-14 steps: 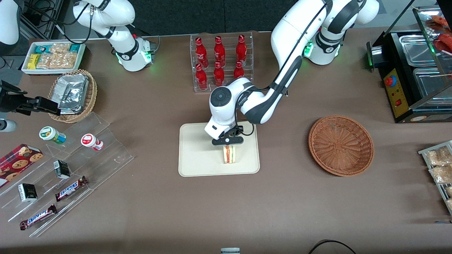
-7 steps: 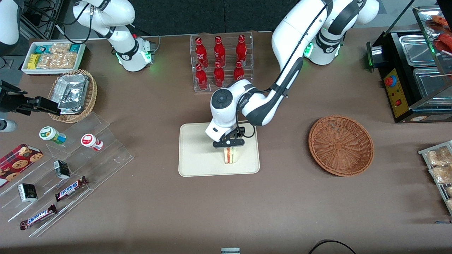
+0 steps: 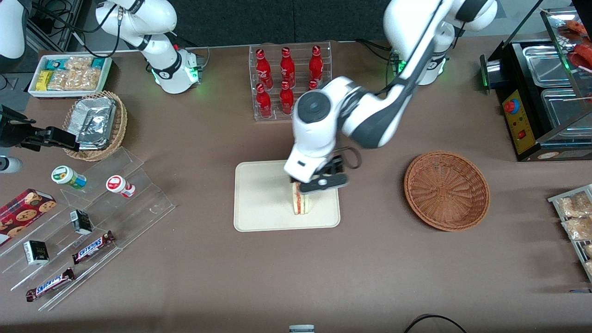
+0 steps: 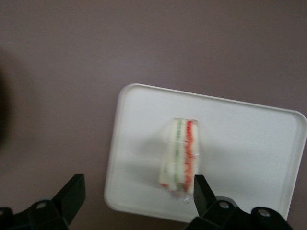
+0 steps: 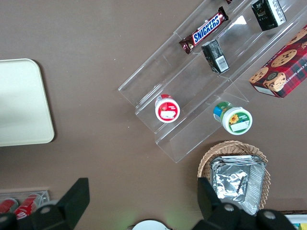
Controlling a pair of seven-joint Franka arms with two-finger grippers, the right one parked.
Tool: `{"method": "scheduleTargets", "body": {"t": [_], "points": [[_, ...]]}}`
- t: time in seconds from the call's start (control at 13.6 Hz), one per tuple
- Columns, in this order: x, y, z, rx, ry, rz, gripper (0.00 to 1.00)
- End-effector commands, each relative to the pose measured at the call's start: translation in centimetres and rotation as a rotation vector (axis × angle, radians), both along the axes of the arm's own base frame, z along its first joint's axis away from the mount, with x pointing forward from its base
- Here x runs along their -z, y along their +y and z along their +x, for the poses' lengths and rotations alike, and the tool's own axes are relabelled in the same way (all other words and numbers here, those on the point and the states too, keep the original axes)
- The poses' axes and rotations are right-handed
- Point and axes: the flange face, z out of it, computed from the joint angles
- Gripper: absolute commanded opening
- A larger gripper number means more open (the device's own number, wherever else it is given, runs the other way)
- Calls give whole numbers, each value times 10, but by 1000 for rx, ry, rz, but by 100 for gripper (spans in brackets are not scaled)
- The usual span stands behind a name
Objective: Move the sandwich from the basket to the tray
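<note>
The sandwich (image 3: 300, 205) stands on edge on the cream tray (image 3: 259, 203), its red and green filling facing up, and nothing grips it. My left gripper (image 3: 322, 184) hangs open above the tray, over the sandwich's end farther from the front camera. In the left wrist view the sandwich (image 4: 181, 155) rests on the tray (image 4: 139, 139) well below the gripper (image 4: 138, 188), whose black fingers (image 4: 73, 191) are spread wide with nothing between them. The reddish-brown basket (image 3: 447, 189) sits empty, toward the working arm's end of the table.
A clear rack of red bottles (image 3: 287, 78) stands farther from the front camera than the tray. Tiered acrylic shelves with snack bars and cups (image 3: 88, 217) and a tan basket of foil packs (image 3: 96, 124) lie toward the parked arm's end. A black food warmer (image 3: 541, 88) stands near the basket.
The left gripper has risen off the sandwich and swung a little toward the basket. The sandwich stays standing on the tray.
</note>
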Motion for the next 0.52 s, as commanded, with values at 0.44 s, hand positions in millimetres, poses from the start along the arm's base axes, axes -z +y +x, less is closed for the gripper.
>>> {"method": "scheduleTargets", "body": {"t": [0.44], "points": [[-143,184,1,-83,110,90,99]]}}
